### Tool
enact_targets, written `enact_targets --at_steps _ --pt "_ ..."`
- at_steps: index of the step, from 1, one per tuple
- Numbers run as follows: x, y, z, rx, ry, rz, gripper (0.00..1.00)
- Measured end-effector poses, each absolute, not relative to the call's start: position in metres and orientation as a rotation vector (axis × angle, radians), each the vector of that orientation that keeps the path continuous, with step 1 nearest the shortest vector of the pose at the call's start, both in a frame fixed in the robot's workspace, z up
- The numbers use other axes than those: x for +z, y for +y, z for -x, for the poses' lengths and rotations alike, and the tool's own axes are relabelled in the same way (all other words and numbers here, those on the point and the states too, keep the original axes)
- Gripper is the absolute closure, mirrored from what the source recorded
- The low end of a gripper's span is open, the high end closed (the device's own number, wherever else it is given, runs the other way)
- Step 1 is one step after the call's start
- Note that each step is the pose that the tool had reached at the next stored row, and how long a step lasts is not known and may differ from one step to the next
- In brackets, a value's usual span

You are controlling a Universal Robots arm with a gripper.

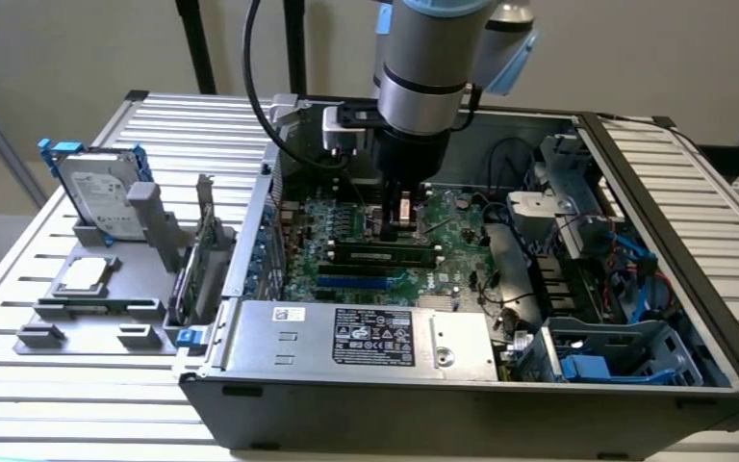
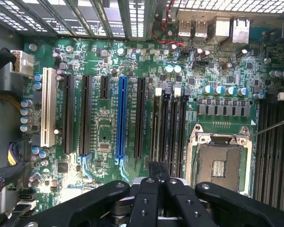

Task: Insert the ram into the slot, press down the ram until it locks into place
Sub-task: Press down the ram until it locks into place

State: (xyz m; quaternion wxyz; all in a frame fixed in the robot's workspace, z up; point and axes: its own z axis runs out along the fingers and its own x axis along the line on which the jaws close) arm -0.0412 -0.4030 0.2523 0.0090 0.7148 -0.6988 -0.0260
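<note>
In the exterior view, the ram, a thin green stick with black chips, lies lengthwise in one of the parallel black slots on the motherboard. My gripper hangs just above and slightly behind it, over the board's middle. From the wrist view the two black fingers are pressed together, so the gripper is shut with nothing visible between them. Its tips sit at the end of the group of black slots beside the silver CPU socket. I cannot pick out the ram among those slots in the wrist view.
The silver CPU socket sits beside the slots, with a blue slot and a white slot further off. The case walls, the power supply, a blue drive cage and cables hem in the board. A hard drive stands outside the case.
</note>
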Motion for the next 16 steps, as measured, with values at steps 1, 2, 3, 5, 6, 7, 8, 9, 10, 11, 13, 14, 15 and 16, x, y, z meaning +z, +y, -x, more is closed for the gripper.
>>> enact_targets --at_steps 1,2,3,5,6,7,8,9,10,11,13,14,15,16 --pt "0.2523 -0.403 0.0413 -0.081 -2.183 -2.233 0.9" --pt "0.2523 -0.403 0.0413 -0.081 -2.183 -2.233 0.9" --pt "0.2523 -0.403 0.0413 -0.081 -2.183 -2.233 0.9" --pt "0.2523 -0.403 0.0413 -0.081 -2.183 -2.233 0.9" --pt "0.2523 -0.403 0.0413 -0.081 -2.183 -2.233 0.9" --pt "0.2523 -0.403 0.0413 -0.081 -2.183 -2.233 0.9" --pt "0.2523 -0.403 0.0413 -0.081 -2.183 -2.233 0.9" --pt "0.2523 -0.403 0.0412 -0.081 -2.183 -2.233 0.9" --pt "0.2523 -0.403 0.0413 -0.081 -2.183 -2.233 0.9" --pt "0.2523 -0.403 0.0413 -0.081 -2.183 -2.233 0.9" --pt "0.2523 -0.403 0.0412 -0.081 -2.183 -2.233 0.9" --pt "0.2523 -0.403 0.0413 -0.081 -2.183 -2.233 0.9" --pt "0.2523 -0.403 0.0413 -0.081 -2.183 -2.233 0.9" --pt "0.2523 -0.403 0.0413 -0.081 -2.183 -2.233 0.9"
